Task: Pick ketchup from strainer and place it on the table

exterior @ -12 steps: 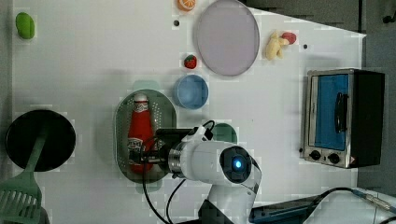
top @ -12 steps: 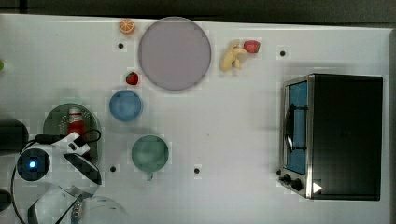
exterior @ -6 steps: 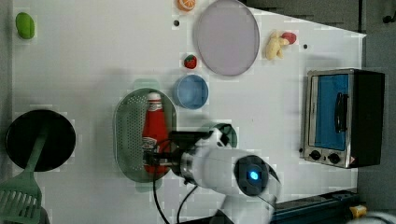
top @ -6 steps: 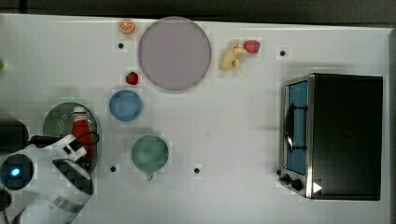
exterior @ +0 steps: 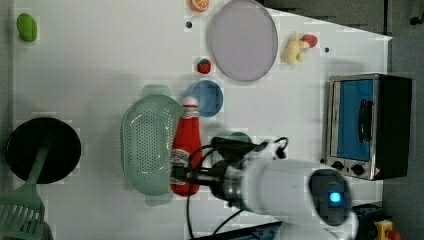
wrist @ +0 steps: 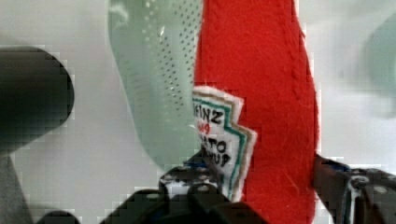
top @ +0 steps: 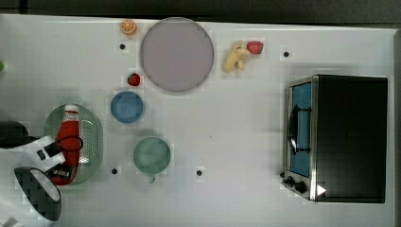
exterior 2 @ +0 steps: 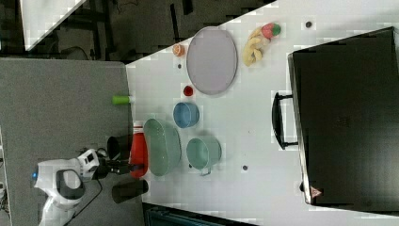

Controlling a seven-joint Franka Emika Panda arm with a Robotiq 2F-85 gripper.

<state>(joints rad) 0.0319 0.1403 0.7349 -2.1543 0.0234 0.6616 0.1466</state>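
Note:
My gripper (exterior: 182, 175) is shut on the lower body of the ketchup (exterior: 187, 145), a red bottle with a white cap and a white label. In the left view the bottle lies lengthwise over the right rim of the pale green strainer (exterior: 147, 145). The top view puts the ketchup (top: 68, 135) over the strainer (top: 92, 142), with the gripper (top: 64, 172) at its base end. In the wrist view a dark finger (wrist: 331, 179) presses each side of the ketchup (wrist: 261, 93), and the strainer (wrist: 159, 70) lies behind it. The white table (top: 236, 142) spreads around them.
A blue bowl (top: 127, 107) and a green cup (top: 152, 154) stand close to the strainer. Farther off are a strawberry (top: 134, 79), a purple plate (top: 177, 54) and a toaster oven (top: 338, 137). A black pan (exterior: 42, 150) and a green spatula (exterior: 20, 212) lie beyond the strainer.
The arm has swung toward the top view's lower left. In the left view the gripped ketchup has shifted from the strainer's middle to over its right rim.

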